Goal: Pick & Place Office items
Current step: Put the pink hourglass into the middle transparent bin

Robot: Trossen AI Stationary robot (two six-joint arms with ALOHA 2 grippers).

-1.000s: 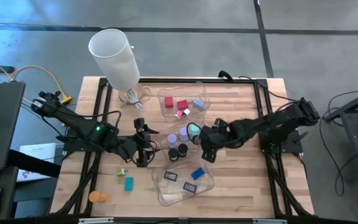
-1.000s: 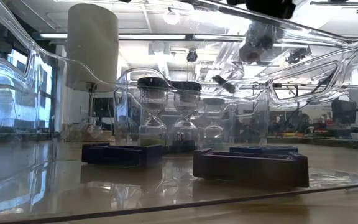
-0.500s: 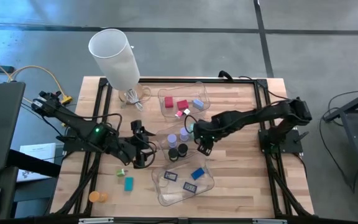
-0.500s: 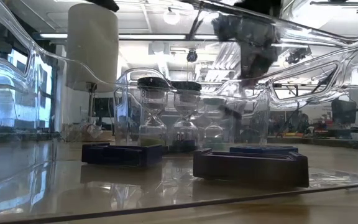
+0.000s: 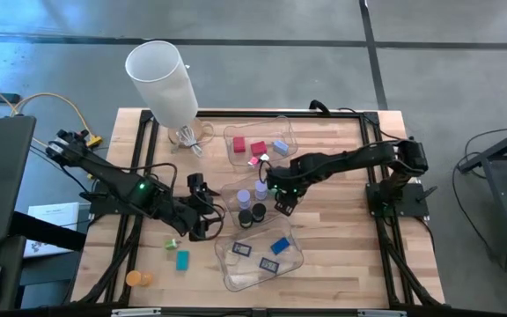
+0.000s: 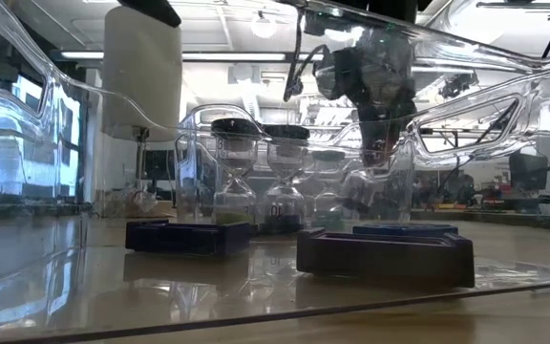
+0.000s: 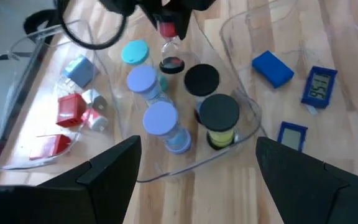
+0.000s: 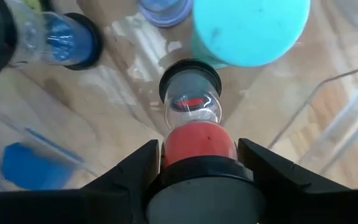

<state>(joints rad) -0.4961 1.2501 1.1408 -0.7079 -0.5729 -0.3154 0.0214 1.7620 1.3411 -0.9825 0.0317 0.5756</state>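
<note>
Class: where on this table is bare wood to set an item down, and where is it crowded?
Bare wood lies right of the front tray and beyond the right claw. The middle tray of sand timers between both claws is crowded; the left claw hovers beside it.

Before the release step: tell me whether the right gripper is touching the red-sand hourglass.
Touching. The right wrist view shows the right gripper with both fingers pressed against the black-capped hourglass; the left wrist view shows it held above the middle tray.

Grey floor (image 5: pixel 447 53), possibly concrete.
</note>
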